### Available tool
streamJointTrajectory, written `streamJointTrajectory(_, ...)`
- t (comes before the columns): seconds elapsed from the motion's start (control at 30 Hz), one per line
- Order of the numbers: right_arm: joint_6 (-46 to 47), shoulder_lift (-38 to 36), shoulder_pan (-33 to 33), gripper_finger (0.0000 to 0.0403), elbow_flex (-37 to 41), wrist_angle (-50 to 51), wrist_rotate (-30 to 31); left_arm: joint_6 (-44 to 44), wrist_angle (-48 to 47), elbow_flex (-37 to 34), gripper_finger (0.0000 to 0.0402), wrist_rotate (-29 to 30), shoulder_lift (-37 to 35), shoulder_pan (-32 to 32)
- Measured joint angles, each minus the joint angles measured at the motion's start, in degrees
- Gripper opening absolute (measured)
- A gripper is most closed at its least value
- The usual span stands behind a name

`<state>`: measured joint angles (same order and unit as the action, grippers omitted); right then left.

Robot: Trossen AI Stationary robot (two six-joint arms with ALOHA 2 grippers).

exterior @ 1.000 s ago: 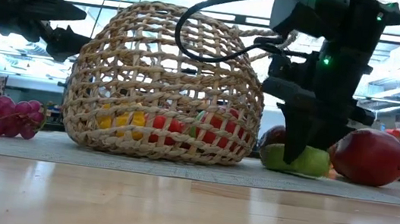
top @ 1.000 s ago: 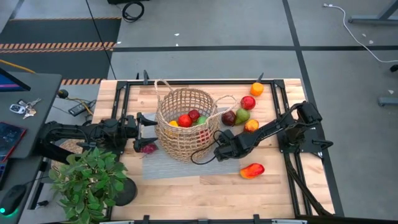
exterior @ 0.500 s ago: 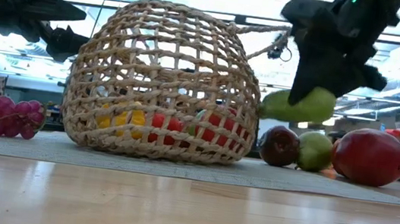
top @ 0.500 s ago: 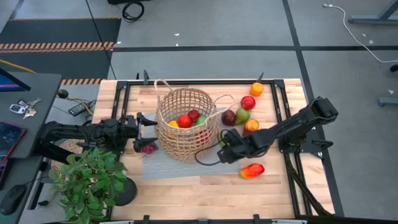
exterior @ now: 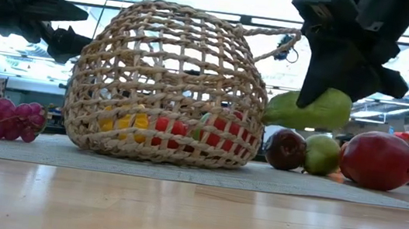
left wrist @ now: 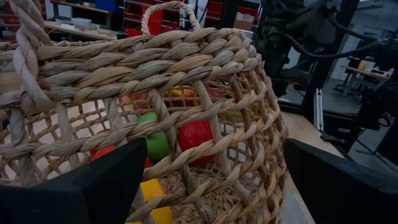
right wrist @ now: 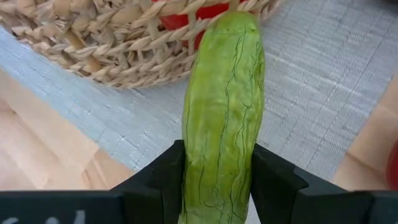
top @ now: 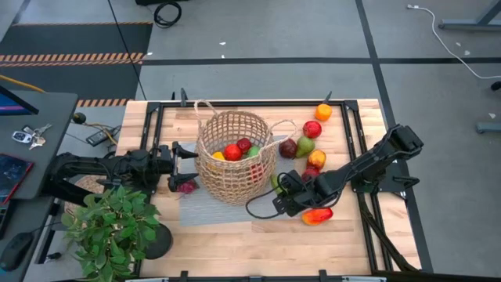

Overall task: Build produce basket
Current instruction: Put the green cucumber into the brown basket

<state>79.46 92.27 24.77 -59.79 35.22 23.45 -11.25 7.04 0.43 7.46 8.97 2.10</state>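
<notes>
The round wicker basket [top: 235,153] stands on a grey mat with red, yellow and green produce inside. My right gripper [top: 280,191] hovers just right of it, shut on a green cucumber [exterior: 310,112] that hangs above the mat. More produce lies to the right: an orange [top: 323,112], a red apple [top: 312,129], a green pear [top: 304,146] and a red-orange pepper [top: 317,215]. My left gripper [top: 176,160] waits open at the basket's left wall [left wrist: 155,93]. Purple grapes [top: 185,186] lie on the mat beneath it. My right gripper pinches the cucumber's two long sides [right wrist: 217,180] between its two fingers [right wrist: 158,180], which lie across it. The fingers come slanting down from the table's right. The cucumber is lifted clear of the mat, tilted, with its free end [right wrist: 233,25] toward the basket's lower wall.
A leafy potted plant [top: 113,227] stands at the near left corner. A dark frame rail [top: 352,133] runs along the table's edges. Bare wood [top: 235,243] lies in front of the mat. A black cable loops from my right gripper [top: 258,205].
My right gripper has risen from the mat beside the basket and drawn a little toward the table's near edge, taking the cucumber with it. The cucumber is now lifted clear of the mat and tilted.
</notes>
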Motion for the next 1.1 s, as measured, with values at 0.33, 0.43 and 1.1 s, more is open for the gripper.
streamJointTrajectory(0.33,0.98,0.11,1.94,0.0162,-5.88,2.05,0.75,0.0,0.0,0.0,0.0386,0.0,0.02,0.01)
streamJointTrajectory(0.43,0.12,0.11,3.13,0.0162,-7.12,2.25,1.08,0.0,0.02,0.0,0.0386,0.0,0.01,0.0)
streamJointTrajectory(1.1,1.01,0.63,8.51,0.0162,-9.03,3.8,11.82,7.39,-0.14,0.0,0.0386,-0.04,0.02,0.01)
